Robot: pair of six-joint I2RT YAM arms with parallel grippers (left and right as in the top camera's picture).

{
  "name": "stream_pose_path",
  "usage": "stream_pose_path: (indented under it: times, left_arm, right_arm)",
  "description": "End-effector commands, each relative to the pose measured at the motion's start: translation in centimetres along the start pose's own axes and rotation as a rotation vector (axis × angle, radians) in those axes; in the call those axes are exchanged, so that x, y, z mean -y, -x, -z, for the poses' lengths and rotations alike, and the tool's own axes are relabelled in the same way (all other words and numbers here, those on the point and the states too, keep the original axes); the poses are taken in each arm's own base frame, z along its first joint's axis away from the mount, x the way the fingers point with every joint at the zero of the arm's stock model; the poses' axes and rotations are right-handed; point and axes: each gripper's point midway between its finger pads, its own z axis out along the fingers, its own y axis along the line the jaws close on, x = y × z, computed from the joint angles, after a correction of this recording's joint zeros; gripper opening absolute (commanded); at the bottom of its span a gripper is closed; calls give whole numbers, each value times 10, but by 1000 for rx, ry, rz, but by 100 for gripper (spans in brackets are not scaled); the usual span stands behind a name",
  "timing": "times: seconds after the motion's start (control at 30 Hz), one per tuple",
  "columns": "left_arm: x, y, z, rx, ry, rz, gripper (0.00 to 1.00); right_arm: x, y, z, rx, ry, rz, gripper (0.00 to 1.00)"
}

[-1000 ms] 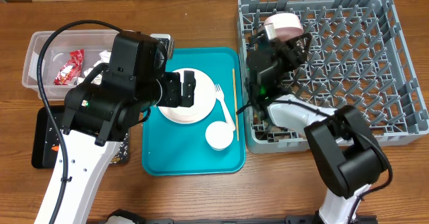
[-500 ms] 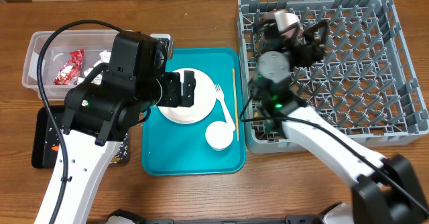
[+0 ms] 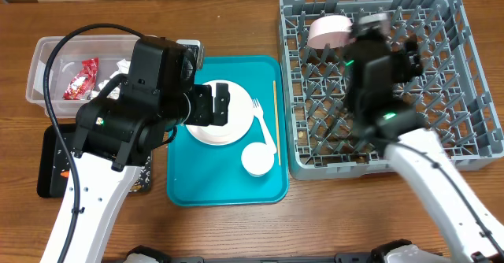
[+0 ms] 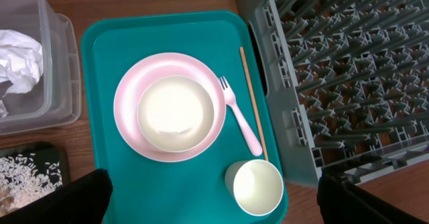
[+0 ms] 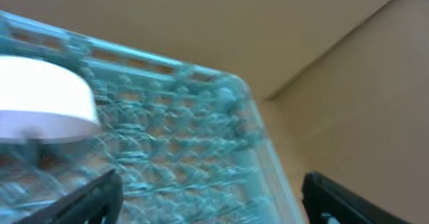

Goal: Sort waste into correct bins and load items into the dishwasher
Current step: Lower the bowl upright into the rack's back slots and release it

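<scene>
In the overhead view a white bowl (image 3: 329, 31) stands on edge in the far left corner of the grey dishwasher rack (image 3: 441, 129). My right gripper (image 3: 386, 46) hovers open over the rack, just right of that bowl and apart from it; its wrist view is blurred, with the bowl (image 5: 40, 100) at left and nothing in the right gripper (image 5: 211, 204). My left gripper (image 4: 214, 210) hangs open above the plate (image 4: 131, 90), which carries the second bowl (image 4: 175, 113). Beside the plate lie the fork (image 4: 238, 113), the stick (image 4: 253, 100) and the cup (image 4: 255, 187).
The dishes rest on a teal tray (image 3: 205, 176). At the left, the clear tub (image 3: 39, 58) holds a red wrapper (image 3: 79, 78) and napkins (image 4: 17, 60). The black tray (image 3: 51, 164) with rice scraps lies in front of it, partly under my left arm.
My right gripper has let go of the white bowl in the rack's far left corner, opened, and swung right across the rack. The left arm has not moved.
</scene>
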Motion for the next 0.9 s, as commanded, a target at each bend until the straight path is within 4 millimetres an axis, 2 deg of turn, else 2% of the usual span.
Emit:
stream_pose_path:
  times: [0.0, 0.1, 0.2, 0.33, 0.4, 0.53, 0.63, 0.87]
  left_arm:
    - [-1, 6, 7, 31, 4, -17, 100]
    - [-1, 6, 7, 31, 4, -17, 100]
    - [-1, 6, 7, 31, 4, -17, 100]
    - [-1, 6, 7, 31, 4, -17, 100]
    - [-1, 6, 7, 31, 4, -17, 100]
    - [-1, 6, 7, 31, 4, -17, 100]
    - [-1, 6, 7, 31, 4, -17, 100]
    - [-1, 6, 7, 31, 4, -17, 100]
  right_arm:
    - [-2, 58, 18, 104, 377, -484, 78]
    - [-9, 74, 25, 146, 519, -525, 68]
    - [-11, 79, 21, 166, 521, -531, 57]
    - [-34, 69, 5, 117, 571, -516, 19]
    - [-45, 61, -7, 85, 577, -506, 6]
    - [-66, 52, -35, 67, 581, -492, 4]
    - [-80, 60, -45, 121, 626, -466, 4]
    - [-79, 90, -50, 250, 640, -544, 4]
